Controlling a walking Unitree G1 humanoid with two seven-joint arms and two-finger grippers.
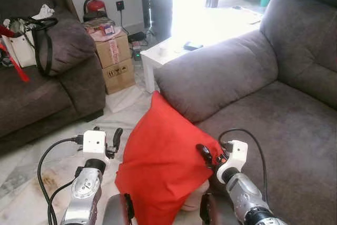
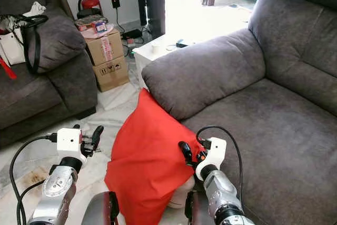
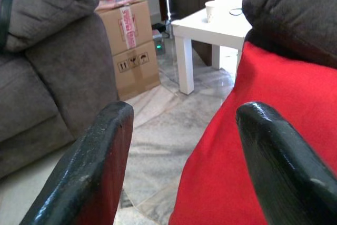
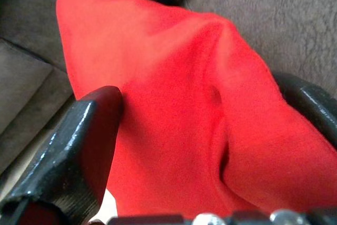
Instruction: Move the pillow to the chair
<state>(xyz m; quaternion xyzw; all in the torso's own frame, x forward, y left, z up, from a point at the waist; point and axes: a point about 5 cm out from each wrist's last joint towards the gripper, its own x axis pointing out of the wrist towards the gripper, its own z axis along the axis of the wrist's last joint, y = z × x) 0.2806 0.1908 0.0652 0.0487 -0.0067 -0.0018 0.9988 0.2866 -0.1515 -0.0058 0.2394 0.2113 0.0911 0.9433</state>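
A red pillow (image 1: 163, 167) stands on edge in front of me, its top corner leaning on the grey sofa's armrest (image 1: 216, 77). My right gripper (image 1: 207, 156) is at the pillow's right corner, and in the right wrist view its fingers (image 4: 84, 130) are wide open with the pillow's folded fabric (image 4: 174, 104) between them. My left gripper (image 1: 108, 133) hovers open just off the pillow's left edge; in the left wrist view one finger (image 3: 284, 162) sits against the red fabric (image 3: 284, 77), with floor showing between the two. A grey armchair (image 1: 52, 88) stands at the left.
Bags (image 1: 26, 40) lie on the armchair's seat. Stacked cardboard boxes (image 1: 116, 56) and a fire extinguisher (image 1: 95, 5) stand beyond it, beside a white side table (image 1: 174, 51). The sofa seat (image 1: 274, 130) stretches to my right. Marble floor (image 1: 31, 167) lies between the two seats.
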